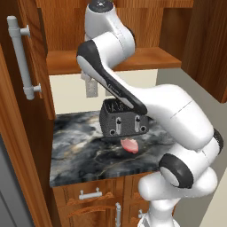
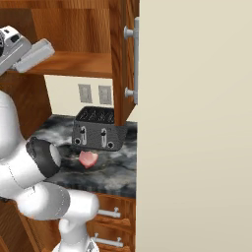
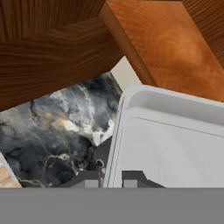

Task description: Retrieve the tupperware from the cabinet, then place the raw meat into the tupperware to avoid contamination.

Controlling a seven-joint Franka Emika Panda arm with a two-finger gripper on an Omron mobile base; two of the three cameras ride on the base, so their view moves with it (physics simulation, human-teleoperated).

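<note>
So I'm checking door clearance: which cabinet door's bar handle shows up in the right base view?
The right-hand door of the cabinet, swung open edge-on above the toaster; its grey handle faces the cream wall.

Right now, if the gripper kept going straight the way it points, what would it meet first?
The gripper is shut on the tupperware rim. Straight ahead, past the cabinet shelf edge, lies the marble counter below, probably first, though depth is unclear.

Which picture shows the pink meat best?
The left base view: the raw meat lies in the open on the dark counter, in front of the toaster. The right base view shows it smaller, beside the arm.
</note>
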